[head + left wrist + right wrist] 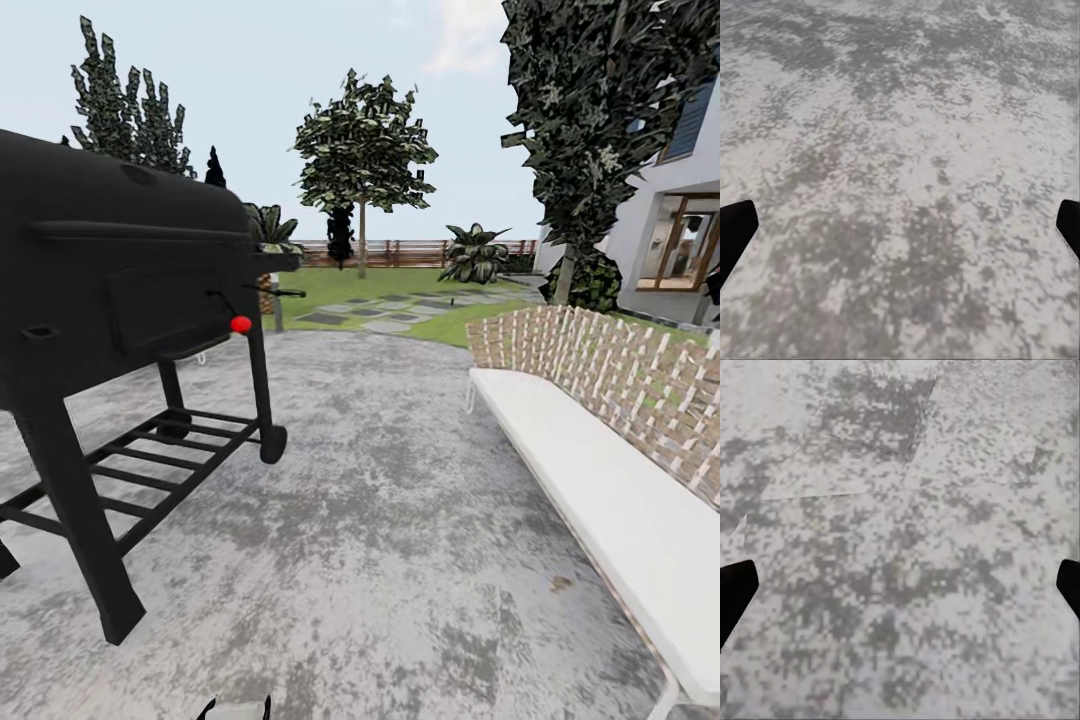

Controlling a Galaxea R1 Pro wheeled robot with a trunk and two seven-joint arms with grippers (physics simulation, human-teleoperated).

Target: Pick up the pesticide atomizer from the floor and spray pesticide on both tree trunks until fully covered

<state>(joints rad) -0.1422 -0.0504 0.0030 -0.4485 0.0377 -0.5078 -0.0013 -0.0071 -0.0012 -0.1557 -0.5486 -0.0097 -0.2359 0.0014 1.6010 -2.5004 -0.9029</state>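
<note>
No writing or brand marks can be read anywhere. The head view looks across grey stone paving (pixel 400 520), with a black barrel grill (pixel 120 270) at left and a white bench (pixel 610 480) with a woven back at right. Beyond lies the lawn (pixel 340 285) of the garden, where one tree (pixel 362 160) stands upright before the slatted fence (pixel 400 252). Left end effector (pixel 900 225) and right end effector (pixel 900 585) hang over paving, fingers spread wide, empty.
</note>
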